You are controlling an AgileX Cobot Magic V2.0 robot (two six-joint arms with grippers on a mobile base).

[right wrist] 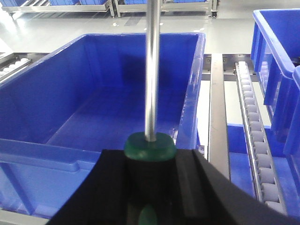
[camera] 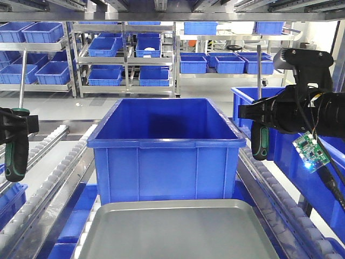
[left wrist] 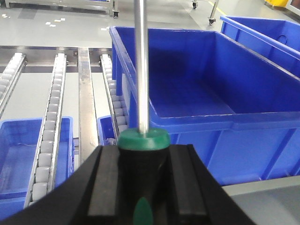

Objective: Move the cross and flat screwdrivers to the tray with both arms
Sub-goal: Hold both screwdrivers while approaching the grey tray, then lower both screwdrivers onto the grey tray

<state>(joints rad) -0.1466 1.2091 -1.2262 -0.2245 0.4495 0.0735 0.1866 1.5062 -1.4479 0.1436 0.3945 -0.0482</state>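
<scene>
Green-black screwdrivers [camera: 15, 154] [camera: 260, 143] stand vertical, shafts pointing up.

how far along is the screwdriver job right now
Done: both pickups. In hand: the left end effector is shut on the left screwdriver and the right end effector on the right screwdriver, each held shaft up on either side of the bin. Left: the visible part of the tray holds nothing, so both still need carrying over and setting down.
</scene>
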